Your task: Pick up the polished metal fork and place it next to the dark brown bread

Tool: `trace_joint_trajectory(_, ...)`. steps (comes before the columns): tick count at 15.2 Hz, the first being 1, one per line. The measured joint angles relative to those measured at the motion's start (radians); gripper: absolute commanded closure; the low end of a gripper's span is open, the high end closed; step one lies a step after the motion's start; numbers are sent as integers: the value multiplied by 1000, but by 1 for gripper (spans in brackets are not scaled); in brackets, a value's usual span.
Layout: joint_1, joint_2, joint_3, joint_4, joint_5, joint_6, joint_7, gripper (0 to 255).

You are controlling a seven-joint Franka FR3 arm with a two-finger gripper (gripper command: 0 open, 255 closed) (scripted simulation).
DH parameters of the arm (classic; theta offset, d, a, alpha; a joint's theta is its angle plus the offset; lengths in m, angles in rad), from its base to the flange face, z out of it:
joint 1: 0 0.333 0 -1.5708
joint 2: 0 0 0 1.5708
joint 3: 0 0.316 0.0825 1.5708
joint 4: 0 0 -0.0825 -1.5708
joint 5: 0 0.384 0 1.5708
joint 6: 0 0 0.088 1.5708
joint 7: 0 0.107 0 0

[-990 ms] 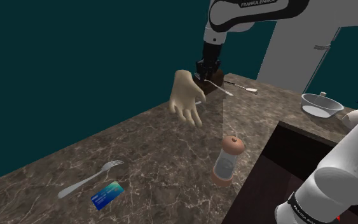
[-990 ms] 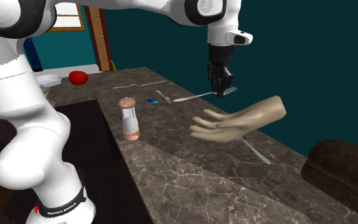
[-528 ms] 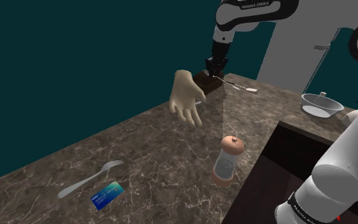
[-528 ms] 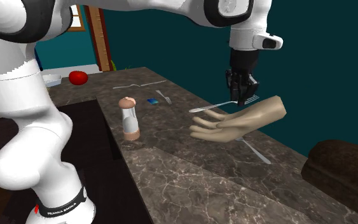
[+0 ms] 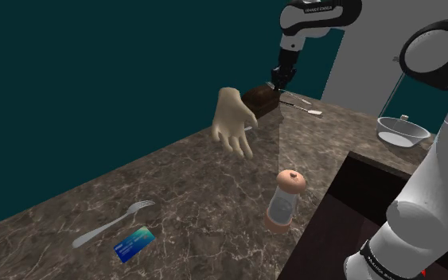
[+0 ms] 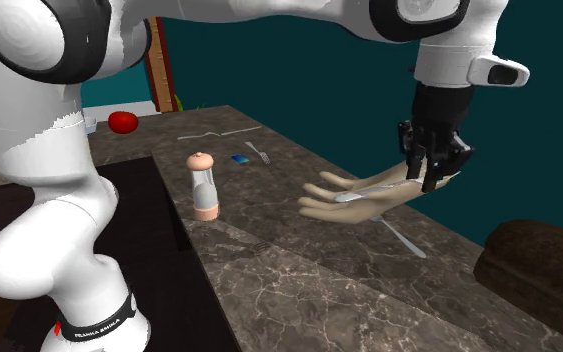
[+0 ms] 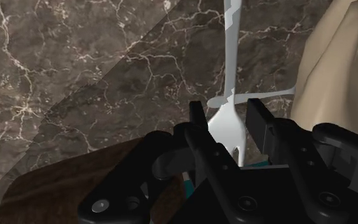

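Over the marbled counter [image 7: 75,63] near the dark brown bread [image 5: 262,100], claw [image 7: 227,118] tight around a silver fork [image 7: 230,57].

We see the tool [image 6: 429,178] just above the wrist of the beige hand model [image 6: 354,210], clamped on a silver fork [image 6: 374,190] that crosses the hand from our angle. Beyond the wrist end, the dark brown bread [image 6: 534,270] sits on the marble table [image 6: 299,290]. A shaker [image 6: 204,186] stands well apart past the fingertips.
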Motion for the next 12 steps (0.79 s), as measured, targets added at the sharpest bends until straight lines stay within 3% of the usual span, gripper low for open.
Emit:
trace_joint_trajectory(5, -65, 140, -36, 198, 18, -61, -98, 255)
trace_joint_trajectory(12, -77, 152, -42, 132, 22, 16, -121, 255)
